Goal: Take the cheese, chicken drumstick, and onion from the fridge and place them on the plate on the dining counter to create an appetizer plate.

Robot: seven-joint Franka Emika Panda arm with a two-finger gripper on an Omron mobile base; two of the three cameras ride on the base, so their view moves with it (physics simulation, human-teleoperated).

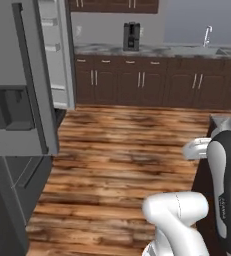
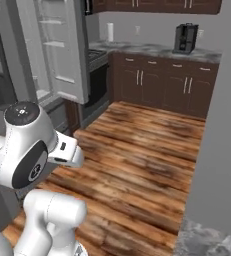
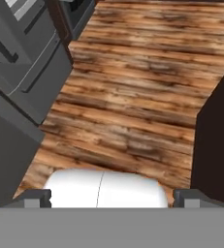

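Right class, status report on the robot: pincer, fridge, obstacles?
Pincer open, empty, over wood floor. Fridge door open, shelves bare from here. Nothing blocking.

A kitchen; fridge (image 1: 22, 100), brown cabinets (image 1: 152, 80), sink faucet (image 1: 207, 35).

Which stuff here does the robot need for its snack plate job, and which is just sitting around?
Needed:
fridge, door open
gripper, open, holding nothing

Just around:
coffee machine
sink faucet
brown cabinets
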